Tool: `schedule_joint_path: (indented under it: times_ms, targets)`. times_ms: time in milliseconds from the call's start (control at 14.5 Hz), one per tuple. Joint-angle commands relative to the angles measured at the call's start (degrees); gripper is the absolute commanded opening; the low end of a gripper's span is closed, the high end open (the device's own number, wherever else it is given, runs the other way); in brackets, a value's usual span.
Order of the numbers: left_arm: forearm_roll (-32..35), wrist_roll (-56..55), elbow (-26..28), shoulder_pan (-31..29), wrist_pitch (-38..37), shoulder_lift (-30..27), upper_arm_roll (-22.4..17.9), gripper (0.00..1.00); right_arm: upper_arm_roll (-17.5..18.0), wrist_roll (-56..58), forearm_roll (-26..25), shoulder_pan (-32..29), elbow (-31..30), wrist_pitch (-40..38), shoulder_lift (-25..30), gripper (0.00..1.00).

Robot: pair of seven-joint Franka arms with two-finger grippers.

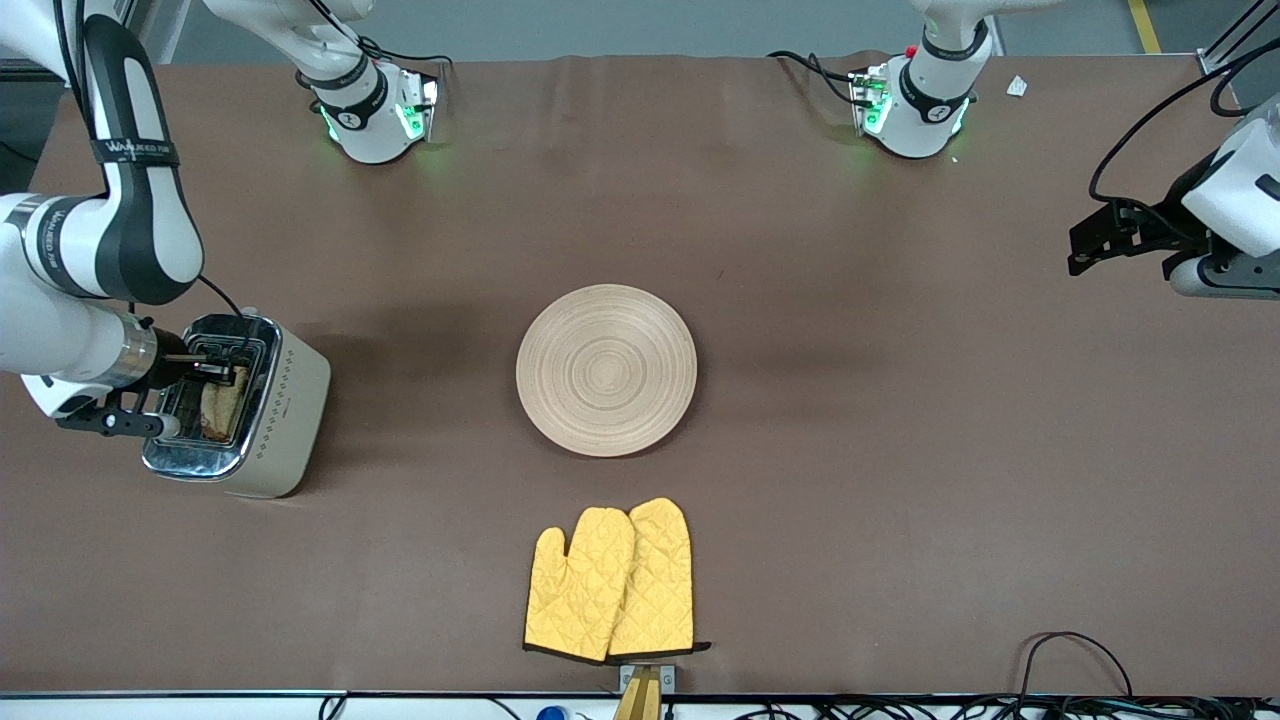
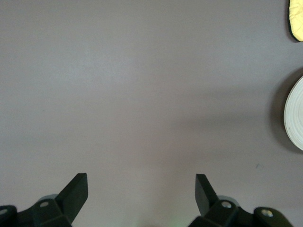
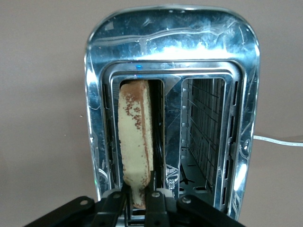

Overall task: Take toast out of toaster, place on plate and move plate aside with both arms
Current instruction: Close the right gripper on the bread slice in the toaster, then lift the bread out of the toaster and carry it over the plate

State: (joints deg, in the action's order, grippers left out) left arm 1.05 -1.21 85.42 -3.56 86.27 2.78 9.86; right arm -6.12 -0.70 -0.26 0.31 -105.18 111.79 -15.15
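Chrome frames the top of the toaster [image 3: 173, 113], which stands on the brown counter [image 1: 900, 450] toward the right arm's end. We see the toast [image 3: 136, 146] standing upright in one of its two slots, its speckled tan face and brown crust rising above the slot rim; the other slot holds nothing. Our right pincer [image 3: 139, 201] sits directly over that slot, and its fingers [image 3: 112, 198] are closed on the top edge of the slice, one on each face. From the front camera the right pincer [image 1: 215, 372] shows at the toaster's top with the toast [image 1: 222, 405] just beneath it.

The plate [image 1: 606, 370] lies flat at the middle of the counter, well apart from the toaster. A pair of yellow oven mitts [image 1: 612, 582] lies nearer the front camera than the plate.

Our left pincer [image 2: 141, 194] hangs over bare counter toward the left arm's end, fingers spread wide apart, holding nothing.
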Motion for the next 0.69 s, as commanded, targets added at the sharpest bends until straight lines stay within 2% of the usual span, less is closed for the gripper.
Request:
schedule_joint_path:
  times_ms: [0,138,275,413,619]
  targets:
    - [-0.3,0.0,0.0,0.0,-0.8,-0.1,0.1,1.00,0.6,-1.2,1.0,3.4,6.1,-9.1,2.1,0.00]
    - [-0.3,0.0,0.1,0.0,-0.8,-0.1,0.1,1.00,0.7,-5.8,0.9,7.1,13.5,-19.2,2.7,0.00]
    - [-0.4,0.0,0.5,0.0,-0.8,-0.1,0.1,1.00,0.7,-10.1,1.0,13.4,16.8,-23.4,2.8,0.00]
    - [-3.5,-0.3,1.2,-0.6,-0.8,0.0,0.0,1.00,0.8,-16.2,1.1,19.3,16.3,-22.6,2.6,0.00]
    - [-8.2,-0.3,2.6,-2.7,-0.8,1.0,-0.5,1.00,0.7,-27.2,3.9,27.8,10.2,-12.4,2.1,0.00]
